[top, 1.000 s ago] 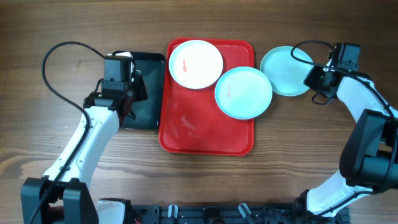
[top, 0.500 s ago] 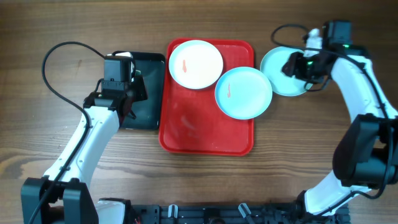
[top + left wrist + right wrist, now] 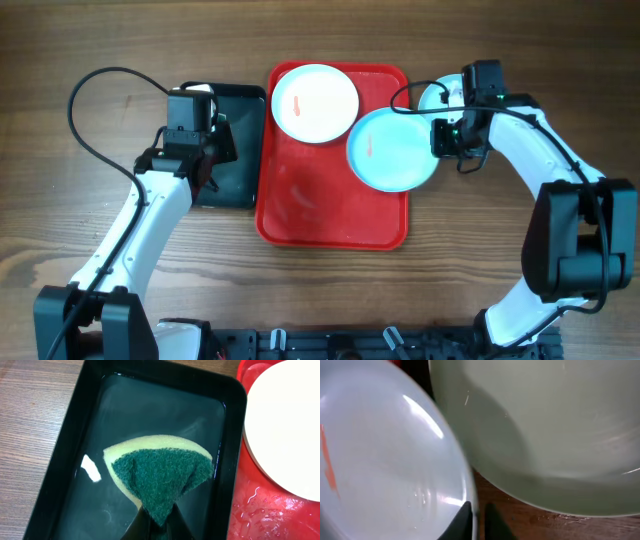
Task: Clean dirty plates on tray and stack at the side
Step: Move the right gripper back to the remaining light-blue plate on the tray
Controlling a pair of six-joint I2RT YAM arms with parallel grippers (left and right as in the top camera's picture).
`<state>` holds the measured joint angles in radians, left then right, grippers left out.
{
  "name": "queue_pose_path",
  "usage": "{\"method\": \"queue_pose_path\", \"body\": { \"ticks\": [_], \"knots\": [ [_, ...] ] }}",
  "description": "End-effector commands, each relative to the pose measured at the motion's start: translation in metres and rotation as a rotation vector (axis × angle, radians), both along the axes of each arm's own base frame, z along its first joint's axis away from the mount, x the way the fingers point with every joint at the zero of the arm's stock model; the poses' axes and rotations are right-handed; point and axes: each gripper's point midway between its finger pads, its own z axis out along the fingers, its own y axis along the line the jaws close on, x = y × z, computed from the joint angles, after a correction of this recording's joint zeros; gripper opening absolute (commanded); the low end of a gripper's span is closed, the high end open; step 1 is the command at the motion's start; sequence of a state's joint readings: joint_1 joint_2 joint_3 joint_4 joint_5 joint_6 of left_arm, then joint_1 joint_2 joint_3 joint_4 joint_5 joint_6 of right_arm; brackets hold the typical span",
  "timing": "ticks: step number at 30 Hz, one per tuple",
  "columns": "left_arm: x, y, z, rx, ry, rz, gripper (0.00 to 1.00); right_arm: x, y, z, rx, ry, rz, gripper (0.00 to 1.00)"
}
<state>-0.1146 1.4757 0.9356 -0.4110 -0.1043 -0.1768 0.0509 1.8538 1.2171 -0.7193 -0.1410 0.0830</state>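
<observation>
The red tray (image 3: 330,215) holds a white plate (image 3: 315,102) with an orange smear at its top left. A light blue plate (image 3: 385,150) with an orange smear overhangs its right edge. A second light blue plate (image 3: 433,97) lies on the table to the right, partly under my right arm. My right gripper (image 3: 438,140) is shut on the smeared blue plate's right rim; in the right wrist view its fingers (image 3: 478,521) straddle that plate (image 3: 380,460), with the other plate (image 3: 560,425) behind. My left gripper (image 3: 159,527) is shut on a green sponge (image 3: 160,472) over the black tray.
The black tray (image 3: 240,150) with water stands left of the red tray; its wall (image 3: 60,475) shows in the left wrist view beside the white plate (image 3: 285,435). The red tray's floor (image 3: 255,515) is wet. Bare wooden table lies around.
My right arm has swung left from the plate on the table to the rim of the smeared blue plate on the tray. The left arm and sponge have not moved.
</observation>
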Motion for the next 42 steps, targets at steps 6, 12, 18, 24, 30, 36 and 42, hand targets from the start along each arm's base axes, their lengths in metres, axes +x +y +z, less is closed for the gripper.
{"method": "queue_pose_path", "body": {
  "ticks": [6, 12, 18, 24, 30, 36, 42],
  "knots": [
    [0.0, 0.001, -0.003, 0.002, 0.006, -0.001, 0.04, -0.019, 0.025, -0.006, 0.14, 0.086, 0.032, 0.04],
    [0.0, 0.001, -0.003, 0.002, 0.006, -0.001, 0.04, -0.041, 0.04, -0.003, 0.226, 0.177, 0.042, 0.04],
    [0.0, 0.001, -0.003, 0.002, 0.007, -0.001, 0.04, -0.053, 0.076, -0.002, 0.236, 0.199, 0.135, 0.04],
    [-0.002, 0.002, -0.004, 0.003, 0.014, -0.001, 0.04, -0.072, 0.116, -0.007, 0.219, 0.219, 0.229, 0.05],
    [-0.002, 0.002, -0.004, 0.003, 0.014, -0.001, 0.04, -0.076, 0.146, -0.01, 0.228, 0.19, 0.263, 0.05],
    [-0.002, 0.002, -0.004, 0.003, 0.014, -0.001, 0.04, -0.072, 0.17, -0.009, 0.241, 0.147, 0.249, 0.04],
    [-0.002, 0.002, -0.004, 0.003, 0.014, -0.001, 0.04, -0.071, 0.177, -0.012, 0.19, 0.121, 0.217, 0.04]
  ]
}}
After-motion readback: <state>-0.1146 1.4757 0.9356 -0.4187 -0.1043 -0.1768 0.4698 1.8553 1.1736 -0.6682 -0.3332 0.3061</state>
